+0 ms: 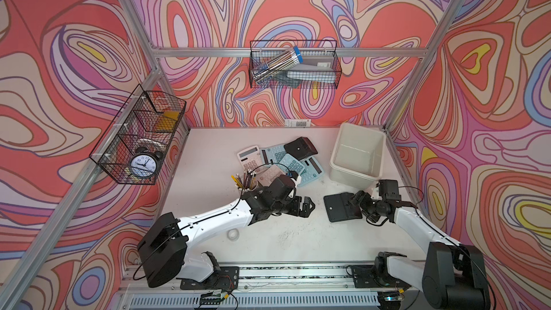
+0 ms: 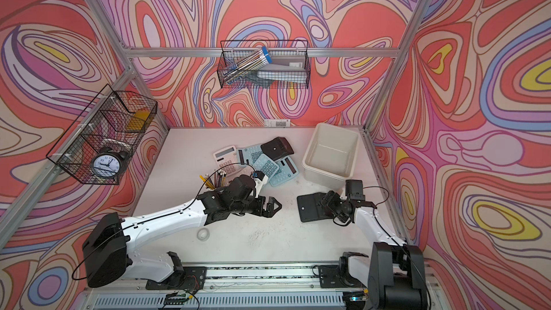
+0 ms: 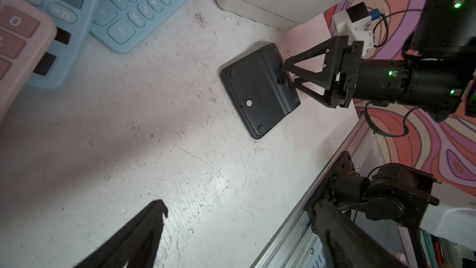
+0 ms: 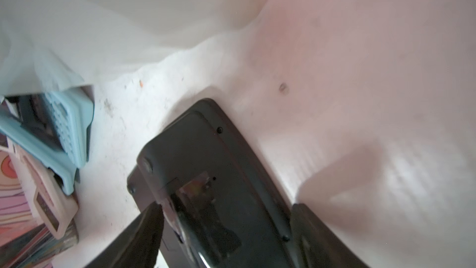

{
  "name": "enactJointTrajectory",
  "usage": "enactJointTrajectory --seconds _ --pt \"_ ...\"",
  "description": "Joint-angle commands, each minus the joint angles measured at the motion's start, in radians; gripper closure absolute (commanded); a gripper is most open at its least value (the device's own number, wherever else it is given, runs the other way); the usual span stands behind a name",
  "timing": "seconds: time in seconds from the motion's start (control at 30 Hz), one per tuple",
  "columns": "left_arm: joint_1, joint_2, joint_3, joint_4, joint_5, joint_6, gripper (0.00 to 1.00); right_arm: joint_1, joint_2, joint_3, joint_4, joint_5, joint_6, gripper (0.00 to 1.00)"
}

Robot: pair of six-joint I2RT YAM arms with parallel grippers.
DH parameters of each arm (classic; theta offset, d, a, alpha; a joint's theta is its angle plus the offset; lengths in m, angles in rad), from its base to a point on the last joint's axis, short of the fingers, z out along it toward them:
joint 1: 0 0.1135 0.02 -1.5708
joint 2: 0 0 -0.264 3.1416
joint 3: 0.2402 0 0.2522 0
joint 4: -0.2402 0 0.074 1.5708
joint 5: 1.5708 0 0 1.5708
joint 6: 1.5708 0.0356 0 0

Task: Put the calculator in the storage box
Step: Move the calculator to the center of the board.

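Calculator (image 4: pixel 203 150) between right fingers (image 4: pixel 139 238), perhaps touching.

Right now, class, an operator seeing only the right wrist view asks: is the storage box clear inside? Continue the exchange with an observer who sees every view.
Observer: Yes, in both top views the storage box is empty.
Operator: Where is the left hand?
Observer: The left hand hangs open above the table, holding nothing, apart from your black calculator.
Operator: Is mine the only black one?
Observer: No, a second black calculator lies face down on the blue calculators.
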Motion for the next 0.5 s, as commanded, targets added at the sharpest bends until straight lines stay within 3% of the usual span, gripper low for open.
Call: enactJointTrajectory --seconds 0.0,0.2,0.47 --pt "0.001 -0.003 -0.013 0.024 -0.008 -0.006 0.03 0.132 -0.048 -0.030 0.030 -0.053 0.075 0.21" --pt "0.001 0.035 -0.022 0.036 -0.011 -0.013 0.03 0.362 -0.029 -0.062 0.158 -0.030 0.206 0.21" --pt "0.002 0.063 -0.053 0.059 -0.040 -0.021 0.03 0.374 -0.051 -0.001 0.044 0.097 0.140 0.18"
